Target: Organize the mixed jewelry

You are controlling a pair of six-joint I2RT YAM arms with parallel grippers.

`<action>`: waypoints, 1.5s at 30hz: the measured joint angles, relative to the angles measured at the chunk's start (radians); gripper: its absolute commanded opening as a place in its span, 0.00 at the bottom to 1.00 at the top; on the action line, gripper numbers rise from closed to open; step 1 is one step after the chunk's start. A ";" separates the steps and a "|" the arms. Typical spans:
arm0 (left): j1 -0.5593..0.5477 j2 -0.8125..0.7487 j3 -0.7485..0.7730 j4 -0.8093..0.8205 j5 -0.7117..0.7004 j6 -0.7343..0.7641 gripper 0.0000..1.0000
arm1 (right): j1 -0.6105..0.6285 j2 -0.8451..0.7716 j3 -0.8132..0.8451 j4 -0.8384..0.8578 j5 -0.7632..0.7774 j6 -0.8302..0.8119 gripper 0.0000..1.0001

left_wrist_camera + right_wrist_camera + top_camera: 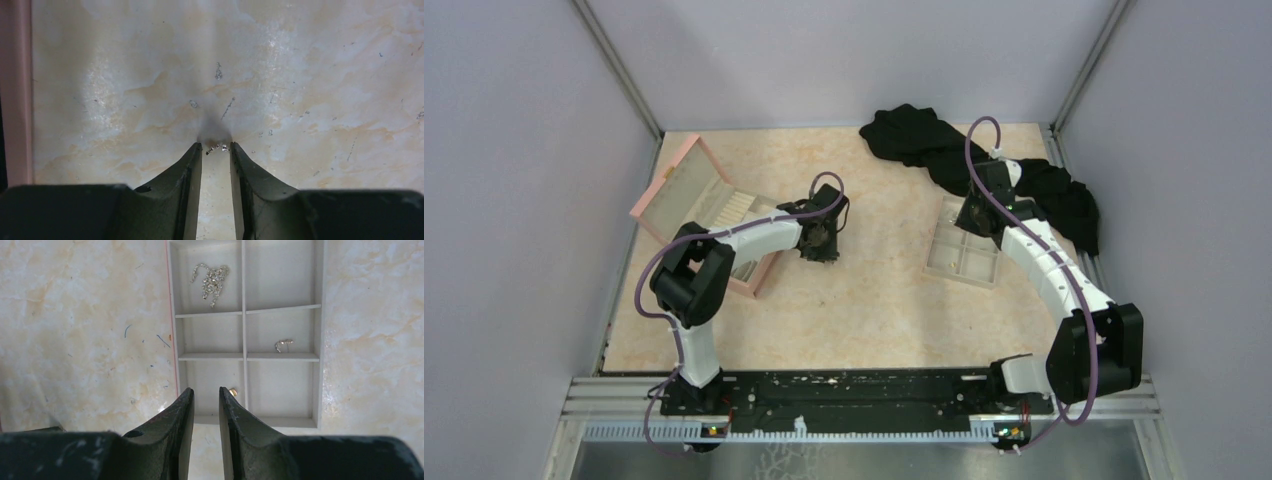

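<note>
My left gripper [216,148] is open, tips down at the marbled table, with a tiny silvery piece of jewelry [218,147] lying between the fingertips. It sits right of the pink box [686,205] in the top view, where the left gripper [821,245] is low. My right gripper [206,391] is open and empty above the near-left cell of the beige compartment tray [320,330]. That tray holds a silvery chain tangle [211,280], a small silvery piece [283,344] and a gold speck [233,391] by my right fingertip.
The pink box lies open at the left with its lid up. A black cloth [984,160] is heaped at the back right, behind the tray [964,262]. Grey walls close in the table on three sides.
</note>
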 measured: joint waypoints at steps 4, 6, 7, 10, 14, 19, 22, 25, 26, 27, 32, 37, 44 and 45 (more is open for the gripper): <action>-0.003 0.011 0.014 0.005 0.017 0.016 0.25 | 0.000 0.000 0.000 -0.002 0.000 0.000 0.25; -0.007 0.014 0.017 0.007 0.028 0.024 0.24 | 0.000 0.000 0.000 -0.003 0.000 0.000 0.25; -0.010 0.016 0.020 0.007 0.036 0.027 0.23 | 0.000 0.000 0.000 -0.003 0.000 0.000 0.25; -0.021 0.022 0.028 0.007 0.055 0.039 0.20 | 0.000 0.000 0.000 -0.003 0.000 0.001 0.25; -0.045 0.026 0.033 0.006 0.089 0.060 0.21 | 0.000 0.000 0.000 -0.006 0.000 0.002 0.25; -0.080 0.050 0.063 0.012 0.162 0.093 0.29 | 0.000 -0.002 0.000 -0.006 0.000 0.002 0.25; -0.105 0.070 0.095 0.016 0.208 0.103 0.32 | 0.000 -0.010 0.000 -0.009 -0.006 0.002 0.25; -0.123 0.078 0.125 0.018 0.248 0.111 0.39 | 0.000 -0.020 -0.002 -0.012 -0.027 0.002 0.25; -0.126 0.078 0.136 0.018 0.258 0.114 0.42 | 0.001 -0.025 -0.007 -0.011 -0.036 0.002 0.25; -0.129 0.078 0.145 0.016 0.262 0.117 0.45 | 0.005 -0.029 -0.013 -0.013 -0.048 0.002 0.26; -0.107 0.053 0.193 -0.016 0.266 0.134 0.53 | 0.070 -0.032 -0.033 -0.014 -0.075 0.001 0.31; 0.034 -0.050 0.193 -0.086 0.285 0.139 0.56 | 0.229 -0.019 -0.052 0.018 -0.132 -0.031 0.52; 0.259 -0.150 0.240 -0.232 0.281 0.140 0.70 | 0.485 0.164 -0.006 0.071 -0.178 -0.142 0.54; 0.270 -0.159 0.247 -0.251 0.282 0.140 0.70 | 0.517 0.206 0.013 0.077 -0.180 -0.157 0.53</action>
